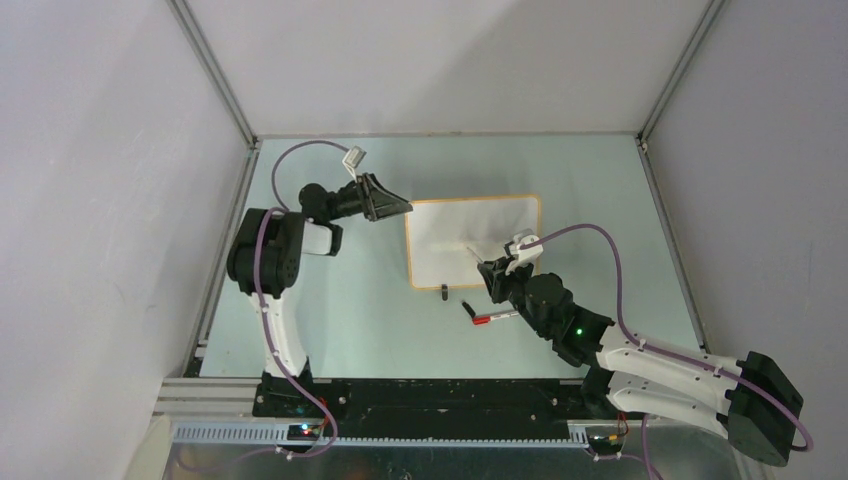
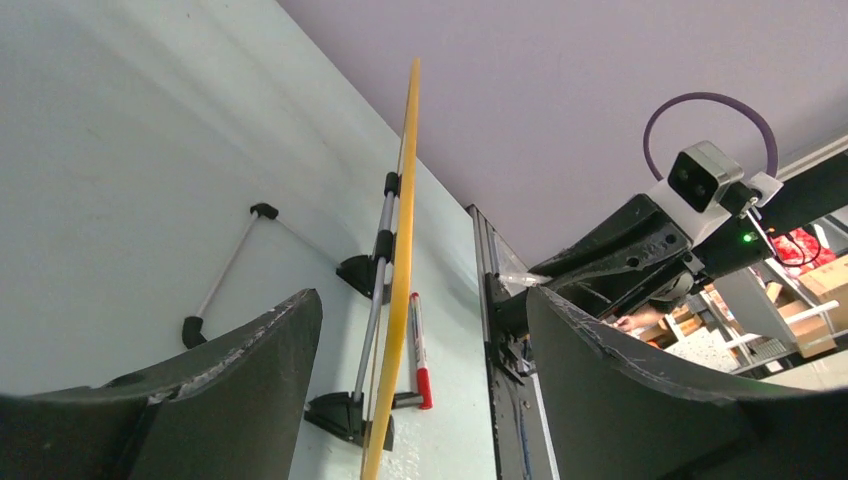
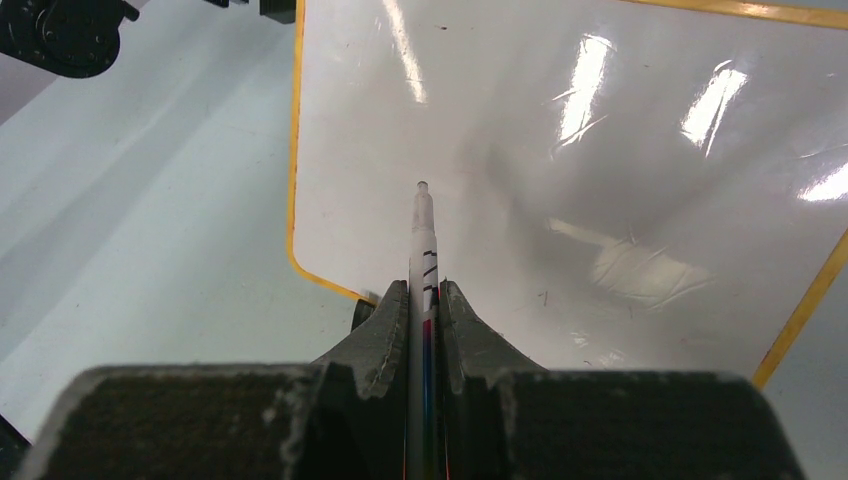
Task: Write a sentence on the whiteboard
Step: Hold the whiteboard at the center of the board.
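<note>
The whiteboard [image 1: 450,245] stands propped up mid-table, white with a thin orange frame. Its face [image 3: 600,200] is blank; no sentence shows on it. My right gripper [image 1: 497,268] [image 3: 424,285] is shut on a white marker [image 3: 424,230] whose uncapped tip points at about the middle of the board. My left gripper [image 1: 403,207] [image 2: 422,295] is at the board's left edge, jaws apart. The orange edge [image 2: 405,200] runs between the fingers without touching either.
A red-capped marker [image 1: 493,318] [image 2: 417,340] lies on the table just in front of the board. One black clip foot [image 1: 443,291] sits at the board's near edge. Grey enclosure walls stand on three sides.
</note>
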Controlling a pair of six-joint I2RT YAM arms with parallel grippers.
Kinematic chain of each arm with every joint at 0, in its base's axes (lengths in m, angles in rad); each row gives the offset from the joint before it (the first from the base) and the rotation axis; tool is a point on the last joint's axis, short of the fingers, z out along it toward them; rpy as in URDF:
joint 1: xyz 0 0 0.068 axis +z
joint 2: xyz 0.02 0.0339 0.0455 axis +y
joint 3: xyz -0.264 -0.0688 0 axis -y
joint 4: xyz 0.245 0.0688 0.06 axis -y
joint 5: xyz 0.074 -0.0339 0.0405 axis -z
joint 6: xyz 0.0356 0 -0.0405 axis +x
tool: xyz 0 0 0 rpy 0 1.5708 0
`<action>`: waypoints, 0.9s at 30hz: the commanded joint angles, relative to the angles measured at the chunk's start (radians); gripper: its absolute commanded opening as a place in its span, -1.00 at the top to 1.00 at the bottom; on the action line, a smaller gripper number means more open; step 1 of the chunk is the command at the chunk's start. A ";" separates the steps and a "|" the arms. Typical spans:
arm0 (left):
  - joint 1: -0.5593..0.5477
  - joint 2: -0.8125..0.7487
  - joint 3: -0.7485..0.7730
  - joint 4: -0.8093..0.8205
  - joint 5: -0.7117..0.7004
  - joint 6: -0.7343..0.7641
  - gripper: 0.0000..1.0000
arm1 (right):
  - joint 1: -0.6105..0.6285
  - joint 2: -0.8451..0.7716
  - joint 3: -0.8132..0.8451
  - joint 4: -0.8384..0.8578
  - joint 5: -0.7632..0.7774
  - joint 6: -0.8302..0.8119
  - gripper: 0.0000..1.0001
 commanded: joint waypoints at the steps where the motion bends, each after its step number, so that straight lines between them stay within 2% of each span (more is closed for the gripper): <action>1: -0.007 -0.025 -0.033 0.053 -0.021 0.048 -0.61 | 0.006 0.003 0.030 0.025 0.014 -0.012 1.00; 6: -0.017 -0.032 -0.024 0.053 -0.061 0.053 -0.49 | 0.008 0.006 0.030 0.034 0.001 -0.014 1.00; 11: -0.032 -0.038 -0.039 0.053 -0.043 0.082 -0.38 | 0.011 0.004 0.030 0.031 0.005 -0.012 1.00; 16: -0.030 -0.024 -0.024 0.053 0.002 0.080 -0.15 | 0.012 0.002 0.030 0.031 0.003 -0.012 1.00; 18: -0.030 -0.016 -0.004 0.053 0.023 0.063 0.02 | 0.012 0.002 0.030 0.030 0.009 -0.012 1.00; 19: -0.031 -0.016 -0.004 0.054 0.031 0.063 0.29 | 0.011 -0.001 0.030 0.029 0.011 -0.013 1.00; 21: -0.032 -0.021 -0.012 0.053 0.034 0.072 0.64 | 0.012 -0.002 0.031 0.028 0.012 -0.014 1.00; 23: -0.033 -0.021 -0.014 0.053 0.035 0.079 0.86 | 0.011 -0.002 0.030 0.028 0.012 -0.014 1.00; 25: -0.033 -0.022 -0.014 0.053 0.040 0.084 0.98 | 0.012 -0.001 0.030 0.029 0.012 -0.014 1.00; 27: -0.033 -0.024 -0.013 0.053 0.039 0.085 1.00 | 0.012 0.000 0.030 0.029 0.012 -0.013 1.00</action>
